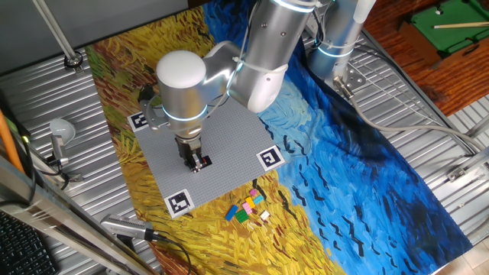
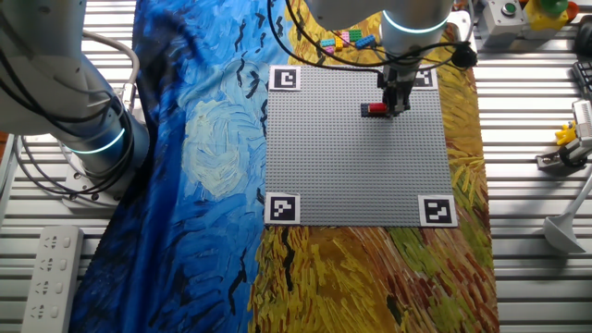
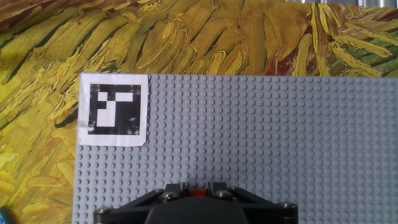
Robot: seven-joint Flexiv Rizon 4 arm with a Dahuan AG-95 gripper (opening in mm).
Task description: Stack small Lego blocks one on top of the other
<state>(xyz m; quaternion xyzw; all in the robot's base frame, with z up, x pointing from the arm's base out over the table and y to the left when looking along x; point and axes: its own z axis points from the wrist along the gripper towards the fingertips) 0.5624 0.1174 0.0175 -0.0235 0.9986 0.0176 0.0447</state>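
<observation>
- Hovering low over the grey baseplate [image 1: 210,153], the gripper [image 1: 197,162] has its fingers right at a red block [image 2: 374,109] on or just over a dark one that sits on the studs toward one edge of the plate, near a square marker [image 2: 424,78].
- Seen from the hand view, a sliver of red [image 3: 198,193] shows between the two fingers [image 3: 174,189], so they appear closed around the red block; how firmly they pinch it I cannot tell.
- Lying off the plate on the painted cloth surface [image 1: 367,160], more small Lego blocks [image 1: 248,206] form a loose cluster of green, yellow, pink and white pieces, well apart from the red one.
- Judging by its look, the red block is hard plastic: very light, stiff, smooth-sided and a little slippery, not fragile.
- Taking hold is best done across two opposite flat side walls, squarely and low enough that the fingers cover most of the wall; a skewed pinch would likely let so tiny a piece twist or pop out.
- Pressing studs together needs a straight downward push with the brick level; tilted, it would probably jam or skid across the studs.
- Pulling a block off the plate, if it is seated, may take a slight rocking motion, since the studs grip tighter than the weight suggests.
</observation>
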